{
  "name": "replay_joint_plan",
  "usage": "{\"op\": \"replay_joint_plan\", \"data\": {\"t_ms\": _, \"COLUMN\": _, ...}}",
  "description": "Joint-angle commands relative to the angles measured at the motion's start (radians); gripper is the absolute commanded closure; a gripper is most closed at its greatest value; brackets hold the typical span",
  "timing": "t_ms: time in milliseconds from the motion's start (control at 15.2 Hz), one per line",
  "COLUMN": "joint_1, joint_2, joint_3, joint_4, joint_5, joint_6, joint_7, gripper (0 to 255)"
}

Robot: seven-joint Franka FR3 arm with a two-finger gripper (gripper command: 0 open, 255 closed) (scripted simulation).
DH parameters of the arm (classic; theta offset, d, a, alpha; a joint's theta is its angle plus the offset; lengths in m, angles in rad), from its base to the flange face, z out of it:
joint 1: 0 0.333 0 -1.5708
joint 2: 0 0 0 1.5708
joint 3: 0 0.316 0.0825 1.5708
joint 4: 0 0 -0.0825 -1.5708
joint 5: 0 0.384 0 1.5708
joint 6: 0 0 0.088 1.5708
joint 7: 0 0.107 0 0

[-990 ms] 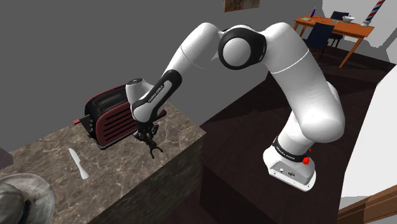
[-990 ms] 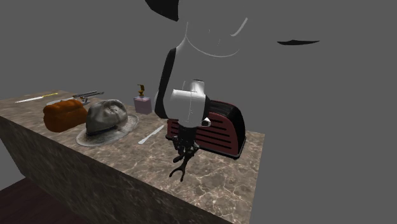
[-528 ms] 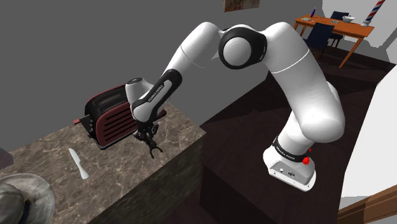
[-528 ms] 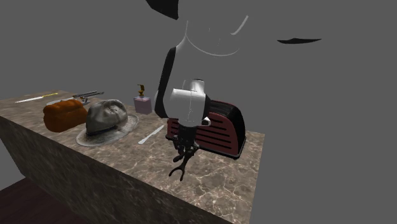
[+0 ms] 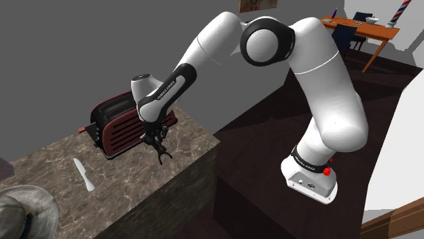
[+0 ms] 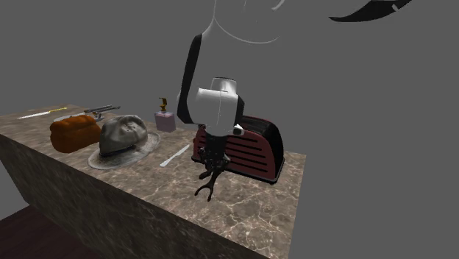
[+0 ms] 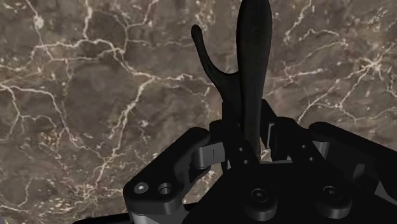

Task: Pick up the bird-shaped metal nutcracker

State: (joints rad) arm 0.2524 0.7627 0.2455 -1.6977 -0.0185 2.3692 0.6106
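The dark, bird-shaped nutcracker (image 5: 162, 153) hangs just above the brown marble counter (image 5: 183, 159), with my gripper (image 5: 155, 140) shut on its upper end. In the second exterior view the nutcracker (image 6: 207, 185) dangles below the gripper (image 6: 212, 166), its forked legs pointing down in front of the toaster. Through the wrist view the nutcracker (image 7: 252, 76) runs out from between the fingers (image 7: 202, 154), which clasp it, with marble beneath it.
A dark red toaster (image 5: 114, 126) stands right behind the gripper. A white knife (image 5: 83, 174) lies further along the counter beside a grey hat (image 6: 121, 137). An orange loaf (image 6: 73, 132) and a soap dispenser (image 6: 164, 118) lie beyond. The counter's edge (image 5: 216, 139) drops to dark floor.
The arm has risen and the gripper has lifted the nutcracker a little higher above the counter, shifting slightly toward the toaster.
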Motion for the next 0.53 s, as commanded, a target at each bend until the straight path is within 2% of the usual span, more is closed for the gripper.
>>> {"op": "replay_joint_plan", "data": {"t_ms": 0, "joint_1": -0.003, "joint_2": -0.019, "joint_3": 0.003, "joint_4": -0.003, "joint_5": 0.003, "joint_6": -0.016, "joint_7": 0.000, "gripper": 255}}
{"op": "replay_joint_plan", "data": {"t_ms": 462, "joint_1": -0.010, "joint_2": -0.071, "joint_3": 0.011, "joint_4": -0.012, "joint_5": 0.011, "joint_6": -0.058, "joint_7": 0.002, "gripper": 255}}
